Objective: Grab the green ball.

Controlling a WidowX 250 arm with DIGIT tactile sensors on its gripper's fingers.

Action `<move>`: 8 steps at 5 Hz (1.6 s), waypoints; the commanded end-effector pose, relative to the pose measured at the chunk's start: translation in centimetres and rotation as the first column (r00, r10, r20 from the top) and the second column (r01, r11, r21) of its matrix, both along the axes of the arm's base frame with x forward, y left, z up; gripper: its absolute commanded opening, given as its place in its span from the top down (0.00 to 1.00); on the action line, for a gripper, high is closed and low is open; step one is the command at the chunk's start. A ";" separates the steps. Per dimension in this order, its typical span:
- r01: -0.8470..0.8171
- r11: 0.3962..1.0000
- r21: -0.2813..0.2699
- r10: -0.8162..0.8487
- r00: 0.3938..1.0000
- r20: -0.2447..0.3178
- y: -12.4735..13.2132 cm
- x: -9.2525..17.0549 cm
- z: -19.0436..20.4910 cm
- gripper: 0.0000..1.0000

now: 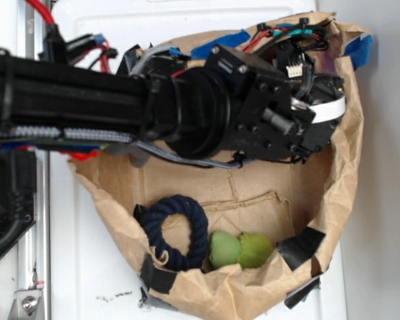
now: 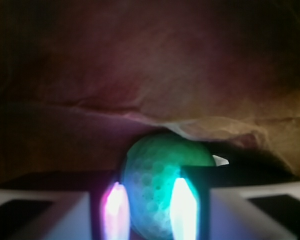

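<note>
We see the green ball (image 2: 162, 185) at lower centre, tight against the paper bag wall (image 2: 200, 75). Our claw (image 2: 150, 210) closes on the ball, while the arm (image 1: 87, 100) reaches across the upper frame.

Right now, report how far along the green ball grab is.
Done: the pincer has reached the green ball inside the paper bag, fingers on either side in the wrist view. In hand: closing; whether the grip is firm cannot be told. Left: lifting it out.
</note>
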State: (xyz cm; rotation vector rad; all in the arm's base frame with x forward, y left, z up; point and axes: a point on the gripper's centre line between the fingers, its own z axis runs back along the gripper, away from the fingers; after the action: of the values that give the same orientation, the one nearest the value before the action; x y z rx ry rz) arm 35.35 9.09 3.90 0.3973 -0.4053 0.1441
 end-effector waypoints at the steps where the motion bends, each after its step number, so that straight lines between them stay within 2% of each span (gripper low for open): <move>1: 0.012 1.000 -0.013 -0.012 0.998 0.054 0.1 0.5 1.2 1.00; 3: 0.012 1.000 -0.016 -0.011 0.998 0.057 0.1 0.2 1.2 1.00; 4: 0.023 0.999 -0.042 -0.021 0.999 0.044 -0.5 -0.5 1.8 1.00; 5: 0.084 0.981 -0.178 -0.084 0.996 0.007 -2.7 -3.7 5.5 1.00; 6: 0.110 0.966 -0.234 -0.124 0.991 -0.046 -3.2 -5.9 8.2 1.00; 7: 0.129 0.954 -0.269 -0.150 0.987 -0.060 -2.8 -7.3 10.0 1.00; 8: 0.126 0.959 -0.255 -0.159 0.981 -0.112 -2.9 -7.9 10.7 1.00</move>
State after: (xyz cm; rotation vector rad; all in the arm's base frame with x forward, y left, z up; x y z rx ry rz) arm 26.49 5.55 12.05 0.1165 -0.2004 0.0229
